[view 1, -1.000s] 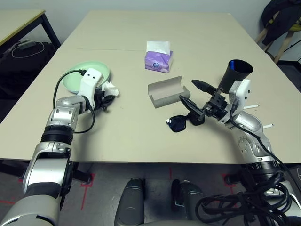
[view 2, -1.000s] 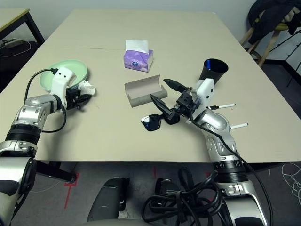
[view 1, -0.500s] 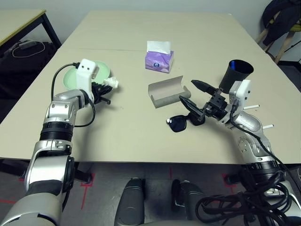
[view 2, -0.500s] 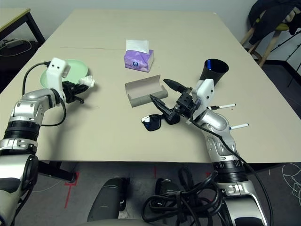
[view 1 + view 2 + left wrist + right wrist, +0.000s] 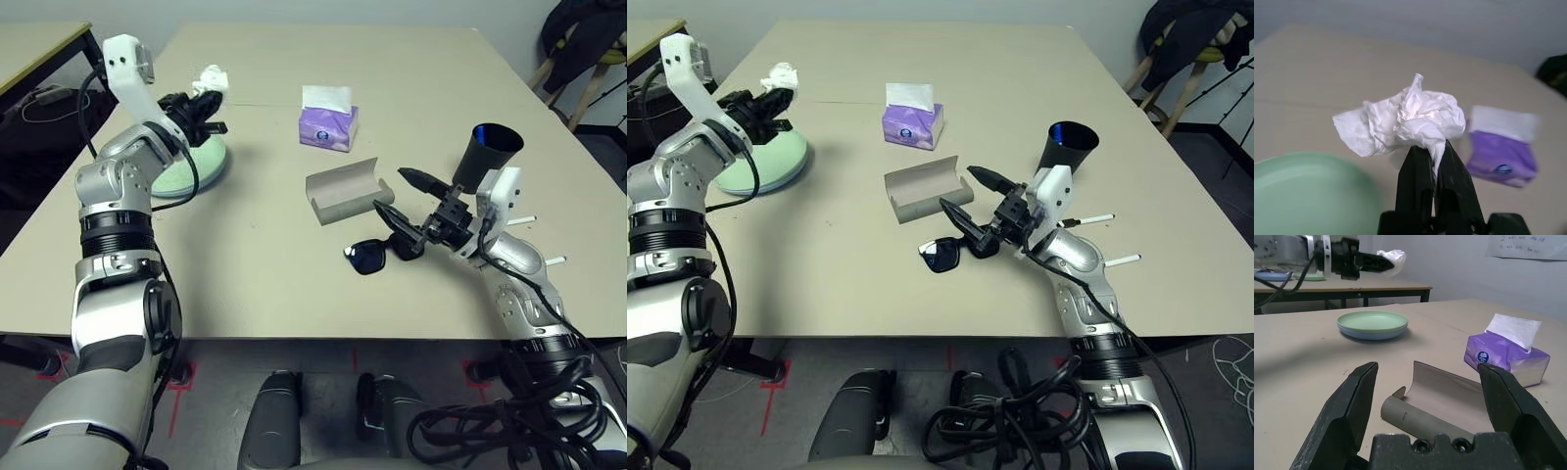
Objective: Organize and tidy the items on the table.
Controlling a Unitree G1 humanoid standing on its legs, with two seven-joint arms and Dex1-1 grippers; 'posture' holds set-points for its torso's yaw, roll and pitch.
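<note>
While pinched at its twisted lower end, hangs in the air well above the table (image 5: 294,284): crumpled white tissue (image 5: 1405,120), a loose ball of creases with a small peak on top and a flap out to one side. Held by the left gripper (image 5: 1432,161), both black fingers pressed together on the paper. Raised at the far left of the table, just past the stacked plates (image 5: 191,166). Plates round, light green on light blue, lying flat.

Right gripper (image 5: 390,192) spread wide and holding nothing, hovering low over the near right of the table. Pointed at the grey glasses case (image 5: 338,194), which lies open on its side, curved lid up, a rounded grey tube along the lower edge. Black sunglasses (image 5: 367,258) flat on the table just in front of the case, beside the lower finger of that gripper; cannot tell whether touching.

Black cup (image 5: 485,155) with blue lining upright behind the right wrist. Two thin white sticks (image 5: 556,261) on the table near the right edge. Purple tissue box (image 5: 328,125) beyond the case, one white sheet standing out of the top.
</note>
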